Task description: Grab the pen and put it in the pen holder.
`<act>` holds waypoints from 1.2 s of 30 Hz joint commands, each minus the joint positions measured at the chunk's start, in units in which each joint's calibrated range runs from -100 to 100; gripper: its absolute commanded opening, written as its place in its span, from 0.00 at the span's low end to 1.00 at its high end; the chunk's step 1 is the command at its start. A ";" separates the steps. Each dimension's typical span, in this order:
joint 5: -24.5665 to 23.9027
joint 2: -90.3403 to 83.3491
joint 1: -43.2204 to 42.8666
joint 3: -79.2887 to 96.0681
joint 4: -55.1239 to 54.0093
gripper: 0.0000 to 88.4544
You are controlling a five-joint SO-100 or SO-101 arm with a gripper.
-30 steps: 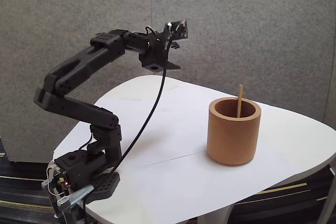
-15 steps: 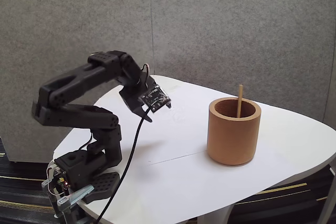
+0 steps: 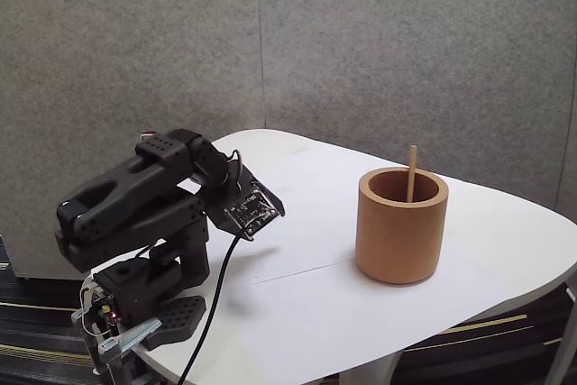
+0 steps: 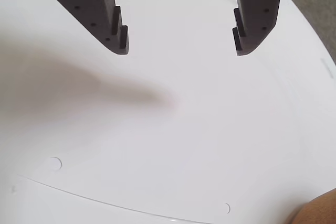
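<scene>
At frame right the pen [image 3: 412, 174] stands in the pen holder [image 3: 401, 233], while the empty pincer [image 4: 178, 45] hangs half open above the white surface [image 4: 210, 145].

Arm folded low, gripper [image 4: 181, 45] half open, empty.

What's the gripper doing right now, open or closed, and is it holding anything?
Gripper: open and holding nothing, jaws about halfway apart above the bare white table. The pen already stands in the pen holder.
</scene>
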 commanded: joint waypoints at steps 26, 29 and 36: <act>0.41 -11.77 1.08 4.87 11.53 0.31; 0.41 -11.85 1.08 4.87 11.53 0.31; 0.41 -11.93 1.00 4.87 11.44 0.31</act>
